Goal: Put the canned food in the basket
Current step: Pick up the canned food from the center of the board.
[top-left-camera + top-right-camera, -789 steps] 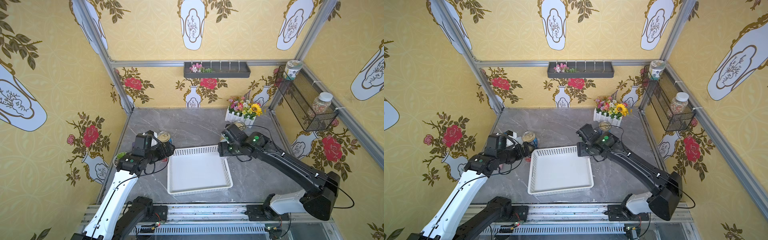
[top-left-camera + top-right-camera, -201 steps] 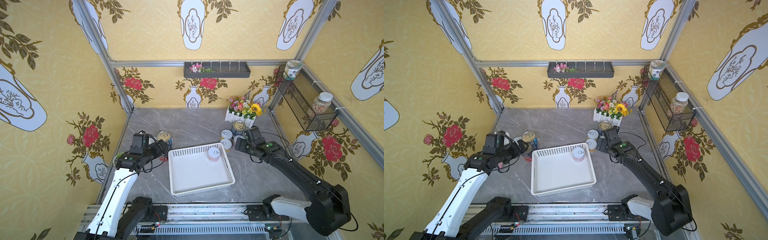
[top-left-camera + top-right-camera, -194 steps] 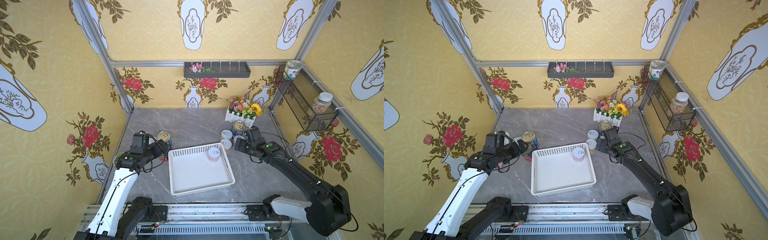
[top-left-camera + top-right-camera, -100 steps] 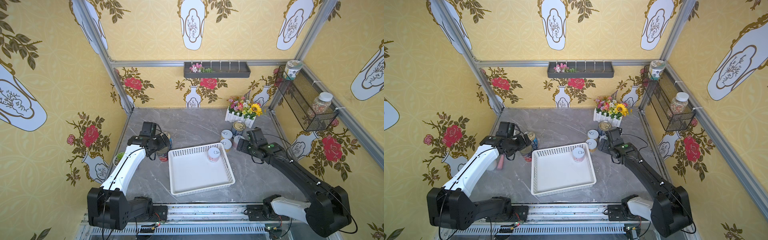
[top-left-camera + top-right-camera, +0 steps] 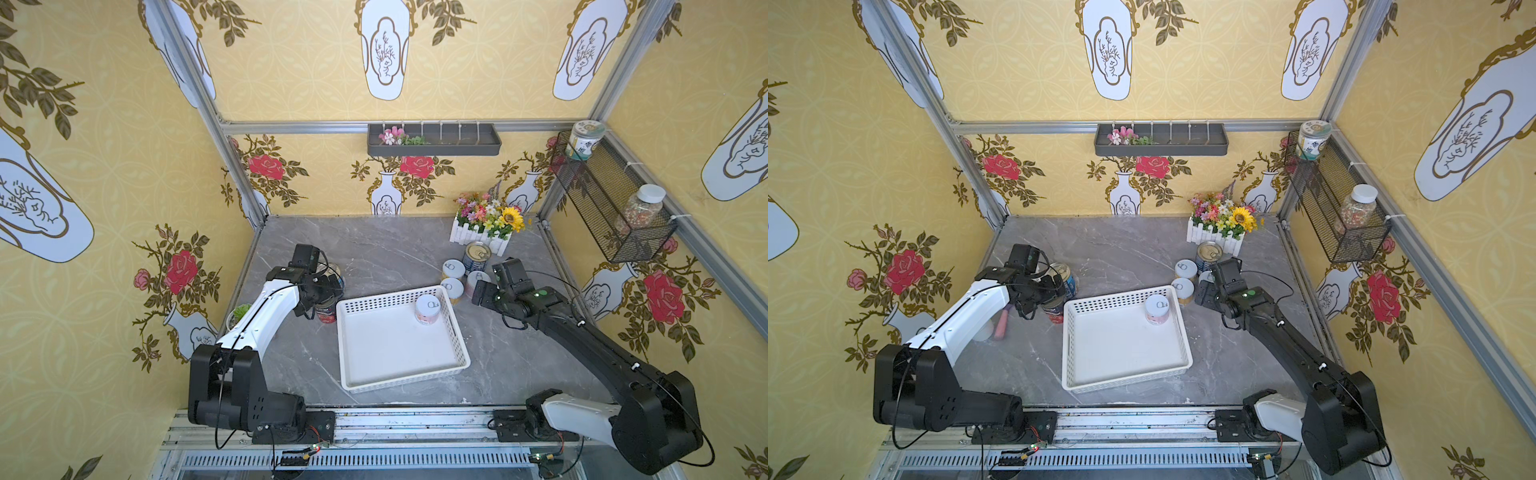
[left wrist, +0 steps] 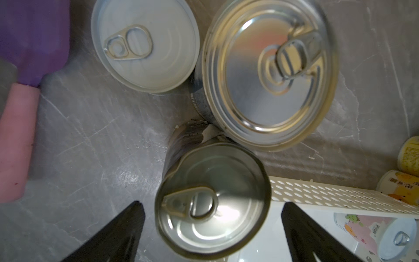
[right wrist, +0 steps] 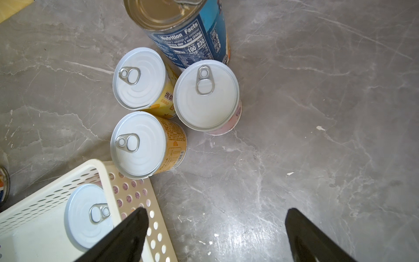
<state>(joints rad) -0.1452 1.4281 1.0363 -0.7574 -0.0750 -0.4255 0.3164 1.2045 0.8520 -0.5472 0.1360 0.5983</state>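
Currently 1 metal-topped can [image 6: 213, 204] sits between the left fingers [image 6: 120, 236], spread apart.

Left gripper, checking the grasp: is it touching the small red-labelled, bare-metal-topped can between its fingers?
Apart. The left wrist view shows the left gripper open around the small bare-metal-topped can, with grey table and white perforated basket visible in the gaps.

A narrow can [image 6: 215, 181] stands between the spread fingers of the left claw [image 6: 212, 205], touching neither, just outside a corner of the basket [image 6: 317, 192]; ahead of it a wide can [image 6: 269, 77] and a low can [image 6: 145, 45] stand side by side. Ahead of the right claw [image 7: 216, 211] three cans [image 7: 206, 95] cluster beside the basket, a taller can [image 7: 188, 29] behind them; another can [image 7: 88, 215] stands inside the basket, beside one finger of that claw
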